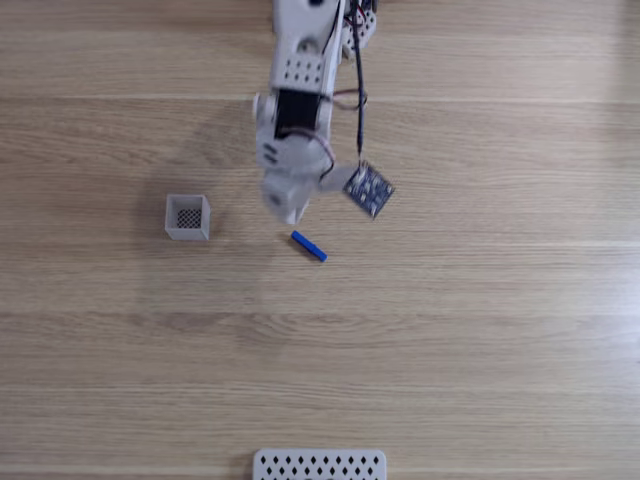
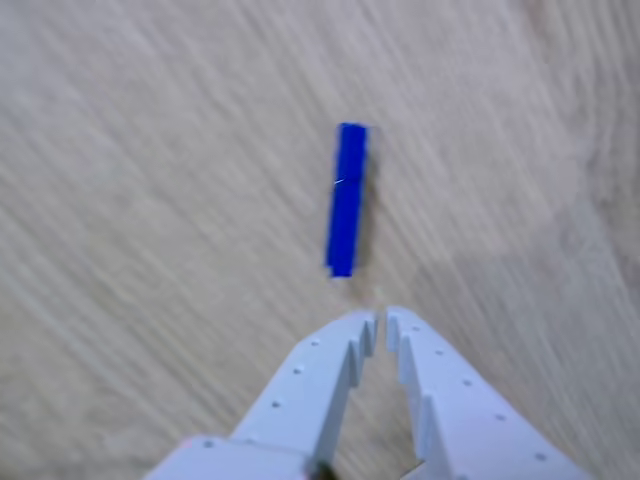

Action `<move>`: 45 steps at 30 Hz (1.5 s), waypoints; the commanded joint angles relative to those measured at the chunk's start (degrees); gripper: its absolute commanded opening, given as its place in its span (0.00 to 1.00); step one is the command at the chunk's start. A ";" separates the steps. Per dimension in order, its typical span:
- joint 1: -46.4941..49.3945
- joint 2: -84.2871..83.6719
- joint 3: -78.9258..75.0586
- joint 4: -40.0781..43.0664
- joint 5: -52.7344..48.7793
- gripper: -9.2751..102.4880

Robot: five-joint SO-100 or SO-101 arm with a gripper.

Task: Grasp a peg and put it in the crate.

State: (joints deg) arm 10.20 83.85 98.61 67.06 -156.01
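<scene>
Jaws nearly together here, just a thin slit between the 2 toothed white tips, nothing held between them. In the other view the gripper (image 2: 381, 318) comes up from the bottom edge, its tips pointing at the near end of the peg (image 2: 346, 198) and sitting just short of it, not touching.

The peg itself: a thin, bright-blue rectangular stick, flat-sided with square ends, lying flat on the pale wood-grain table (image 2: 150, 250). In this close view it runs almost straight up and down, leaning a touch to the right at the top. The picture is slightly blurred.

In the fixed view the white arm (image 1: 297, 90) reaches down from the top edge, with a small dark circuit board (image 1: 369, 189) hanging on a wire beside it. The gripper (image 1: 286, 212) is just above and left of the peg (image 1: 309, 246), which lies on a diagonal. The crate (image 1: 187, 231), a small white square box with a dark mesh floor, stands off to the left, well apart from the peg. A white panel (image 1: 319, 466) with diamond-shaped holes sits at the bottom edge.
</scene>
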 commanded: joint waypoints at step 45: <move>-2.72 -13.71 -11.16 -5.80 0.00 0.14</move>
State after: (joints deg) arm 6.42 68.38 87.98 61.96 -156.62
